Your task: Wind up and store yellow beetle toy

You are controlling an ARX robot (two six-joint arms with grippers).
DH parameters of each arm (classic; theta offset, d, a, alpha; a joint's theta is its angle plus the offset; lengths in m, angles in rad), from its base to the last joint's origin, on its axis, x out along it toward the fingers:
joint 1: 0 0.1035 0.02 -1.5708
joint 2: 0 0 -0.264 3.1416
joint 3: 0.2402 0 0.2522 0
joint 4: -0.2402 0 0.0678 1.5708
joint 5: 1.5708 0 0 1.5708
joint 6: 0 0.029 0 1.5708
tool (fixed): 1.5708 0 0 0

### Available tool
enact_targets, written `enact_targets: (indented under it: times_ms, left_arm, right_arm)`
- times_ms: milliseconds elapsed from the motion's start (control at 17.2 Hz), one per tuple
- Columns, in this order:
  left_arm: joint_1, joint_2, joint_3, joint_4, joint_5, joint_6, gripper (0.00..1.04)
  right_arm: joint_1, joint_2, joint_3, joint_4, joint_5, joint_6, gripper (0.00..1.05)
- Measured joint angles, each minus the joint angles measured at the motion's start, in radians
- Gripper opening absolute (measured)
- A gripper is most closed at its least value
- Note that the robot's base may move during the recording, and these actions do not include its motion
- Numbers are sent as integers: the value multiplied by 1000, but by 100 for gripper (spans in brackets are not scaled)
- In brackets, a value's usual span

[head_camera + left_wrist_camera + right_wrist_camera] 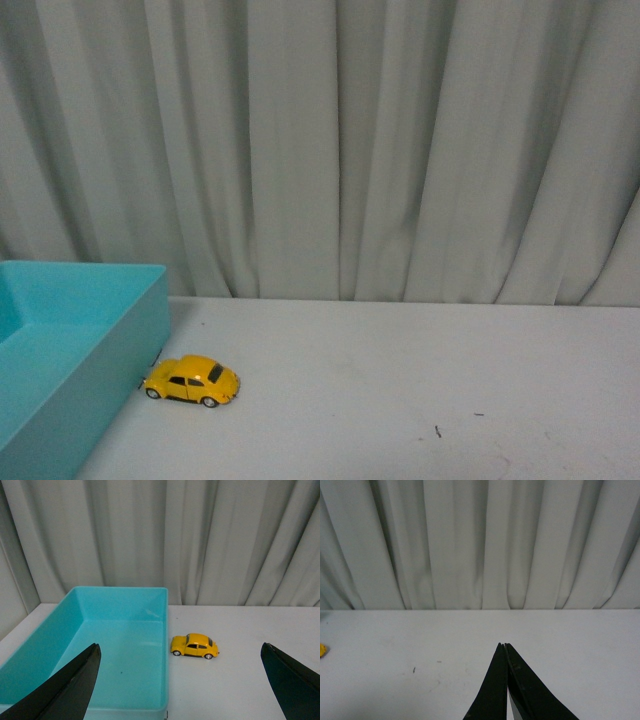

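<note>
Yellow beetle toy (192,380): upright on its wheels on the counter (400,370), outside the teal bin (164,630) and just beside its outer side wall. One end points at that wall; contact cannot be determined.
Teal bin: rectangular, open-topped, standing on the counter. Its side wall rises between the toy and the bin's interior.
Left end effector (180,644): fingers spread wide, gripping nothing, held back from the bin's near end. In the left wrist view the toy shows between the fingers.
Right end effector (503,645): fingers pressed together, gripping nothing, over bare counter well apart from the bin.
Dark specks (437,432): small marks on the counter, beyond the toy from the bin.
Curtain (330,150): pale and pleated, hanging behind the bin and the counter's far edge.
</note>
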Motion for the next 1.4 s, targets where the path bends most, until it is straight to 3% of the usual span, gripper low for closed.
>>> enact_targets:
  times_ms: [350, 524, 583, 641, 699, 758, 874, 1049, 1398]
  left_arm:
    - [0, 0, 0, -1, -1, 0, 98]
    - [0, 0, 0, 0, -1, 0, 98]
    - [0, 0, 0, 0, -1, 0, 98]
    - [0, 0, 0, 0, -1, 0, 98]
    - [-15, 16, 23, -86, -45, -39, 98]
    - [29, 330, 246, -354, -228, -311, 98]
    - [124, 504, 428, -171, -192, -347, 98]
    - [127, 767, 571, -4, -137, -243, 98]
    - [107, 939, 640, 47, -115, -170, 98]
  right_arm:
    - [0, -1, -2, -8, 0, 0, 5]
    - [0, -1, -2, -8, 0, 0, 39]
    - [0, -1, -2, -8, 0, 0, 62]
    - [0, -1, -2, -8, 0, 0, 98]
    - [0, -1, -2, -8, 0, 0, 98]
    - [0, -1, -2, -8, -3, 0, 98]
    - [0, 0, -2, -8, -1, 0, 98]
    - [0, -1, -2, -8, 0, 0, 98]
    - [0, -1, -2, -8, 0, 0, 98]
